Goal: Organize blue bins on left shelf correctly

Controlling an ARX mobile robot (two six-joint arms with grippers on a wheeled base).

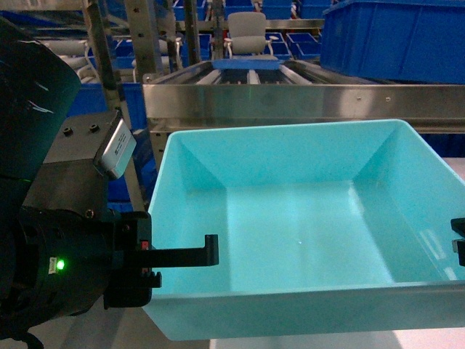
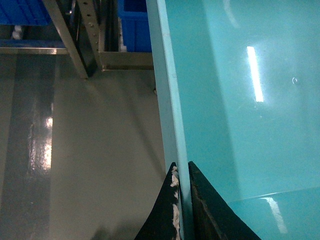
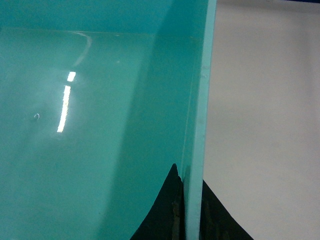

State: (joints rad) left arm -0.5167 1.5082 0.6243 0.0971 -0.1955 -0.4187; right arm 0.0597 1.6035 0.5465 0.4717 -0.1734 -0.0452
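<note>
Now, with the left gripper (image 2: pixel 181 210) and right gripper (image 3: pixel 191 210) each clamping a side wall of the light turquoise plastic bin (image 1: pixel 290 218) before the stainless-steel roller shelf (image 1: pixel 290 94), lift both evenly.

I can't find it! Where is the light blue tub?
The turquoise bin fills the head view's middle, gripped between both grippers, just before the steel roller shelf.

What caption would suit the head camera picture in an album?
Both grippers, left and right, hold an empty turquoise bin before the steel roller shelf.
</note>
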